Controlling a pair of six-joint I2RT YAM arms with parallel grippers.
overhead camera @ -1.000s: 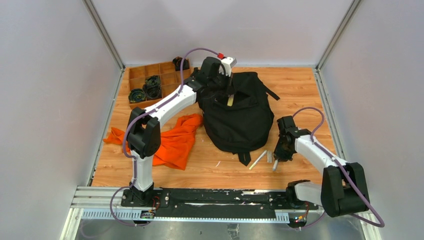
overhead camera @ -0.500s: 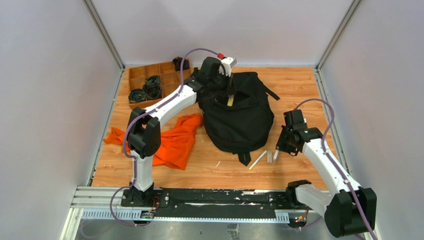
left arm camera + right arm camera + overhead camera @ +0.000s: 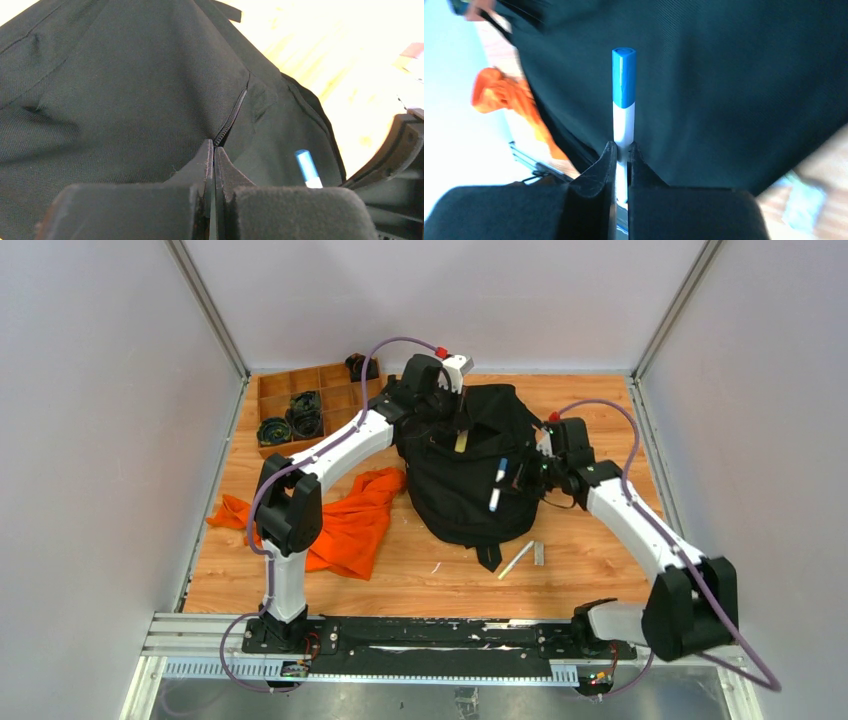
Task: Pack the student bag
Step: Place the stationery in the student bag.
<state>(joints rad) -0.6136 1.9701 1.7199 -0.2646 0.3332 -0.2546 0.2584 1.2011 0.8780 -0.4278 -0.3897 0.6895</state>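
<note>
While over student bag (image 3: 470,510), marker (image 3: 496,485) aloft.

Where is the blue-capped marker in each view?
Top external: marker right of centre, over the backpack.
Left wrist: marker at lower right, mostly its blue cap showing.
Right wrist: marker dead centre, pointing straight up.
Shared landmark: the black backpack lies behind it in all three.
</note>
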